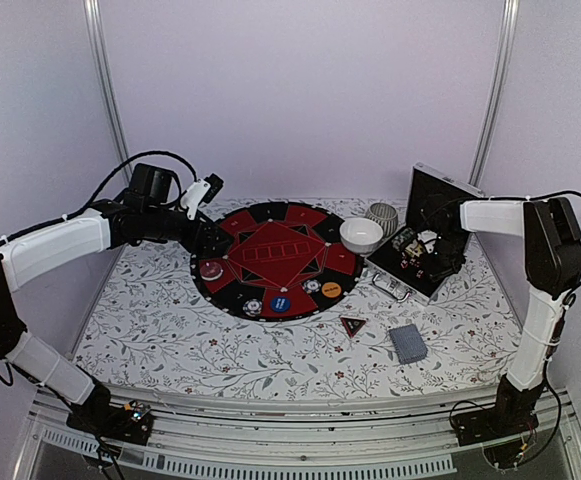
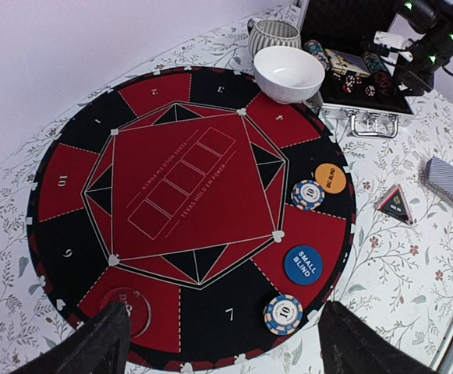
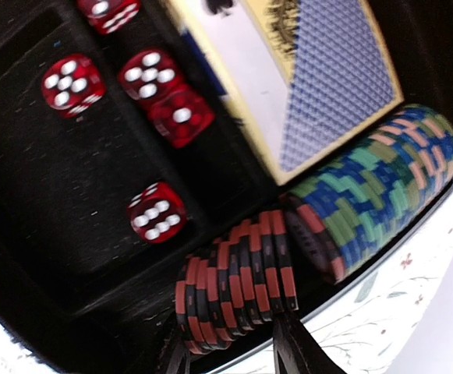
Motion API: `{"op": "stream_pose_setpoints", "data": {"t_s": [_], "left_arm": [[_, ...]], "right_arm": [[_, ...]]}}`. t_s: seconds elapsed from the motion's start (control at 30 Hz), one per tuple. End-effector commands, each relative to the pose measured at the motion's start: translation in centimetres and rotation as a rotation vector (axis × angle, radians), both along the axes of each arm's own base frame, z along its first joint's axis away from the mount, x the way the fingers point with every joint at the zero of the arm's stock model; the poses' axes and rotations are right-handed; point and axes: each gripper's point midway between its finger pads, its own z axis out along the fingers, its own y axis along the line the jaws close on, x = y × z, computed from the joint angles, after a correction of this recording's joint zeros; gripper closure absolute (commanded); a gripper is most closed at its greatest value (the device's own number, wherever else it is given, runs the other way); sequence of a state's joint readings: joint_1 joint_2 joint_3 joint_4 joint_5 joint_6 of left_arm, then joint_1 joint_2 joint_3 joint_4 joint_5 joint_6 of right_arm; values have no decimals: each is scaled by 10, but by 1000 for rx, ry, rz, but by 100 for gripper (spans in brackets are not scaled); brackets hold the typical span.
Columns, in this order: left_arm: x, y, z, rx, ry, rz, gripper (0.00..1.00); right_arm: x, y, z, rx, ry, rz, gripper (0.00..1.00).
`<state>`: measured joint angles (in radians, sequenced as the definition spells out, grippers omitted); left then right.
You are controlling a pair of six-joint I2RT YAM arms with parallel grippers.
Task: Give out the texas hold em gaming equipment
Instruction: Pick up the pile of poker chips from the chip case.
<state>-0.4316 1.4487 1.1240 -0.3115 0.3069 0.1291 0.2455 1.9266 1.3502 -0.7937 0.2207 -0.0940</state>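
Chips sit in two rows inside the open case [image 2: 364, 123], which stands toward the desk's far right corner: a black-red row [image 3: 238, 273] and, beside it, a green-blue row [image 3: 374, 187]. The same case holds several red dice [image 3: 157, 211] on its black lining and a card pack [image 3: 327, 78] with a blue lattice back.

The right gripper [image 3: 232, 349] is down in the case, its two fingers flanking the black-red row at either end. I cannot tell whether they press on it.

The white bowl [image 2: 288, 86] stands between the case and the round mat [image 2: 187, 187], overlapping the mat's rim, with a grey ribbed cup [image 2: 273, 35] just behind it.

On the mat's near-right rim lie an orange disc [image 2: 330, 178], a striped chip [image 2: 308, 195], a blue disc [image 2: 302, 265] and a second striped chip [image 2: 283, 314]. A red disc [image 2: 129, 308] lies at its near-left rim.

The triangular marker [image 2: 395, 204] is on the desk just off the mat, and the playing cards [image 2: 444, 181] lie stacked near it, toward the desk's near edge.

The left gripper [image 2: 222, 343] hangs over the mat's left side, spread wide and holding nothing.
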Motion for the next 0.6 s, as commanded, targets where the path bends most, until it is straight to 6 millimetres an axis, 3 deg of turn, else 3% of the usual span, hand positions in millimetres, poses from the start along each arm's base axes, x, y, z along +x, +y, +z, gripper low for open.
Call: {"op": "stream_pose_setpoints", "data": {"t_s": [0.0, 0.23, 0.37, 0.57], "left_arm": [[2, 2, -1, -9, 7, 2, 14], [2, 2, -1, -10, 7, 2, 14], [1, 3, 0, -8, 6, 0, 14], [1, 2, -1, -10, 9, -5, 14]], "right_arm": [[9, 24, 4, 121, -35, 59, 62], [22, -2, 1, -27, -83, 21, 67], [21, 7, -7, 15, -62, 58, 68], [29, 17, 0, 65, -113, 75, 64]]}}
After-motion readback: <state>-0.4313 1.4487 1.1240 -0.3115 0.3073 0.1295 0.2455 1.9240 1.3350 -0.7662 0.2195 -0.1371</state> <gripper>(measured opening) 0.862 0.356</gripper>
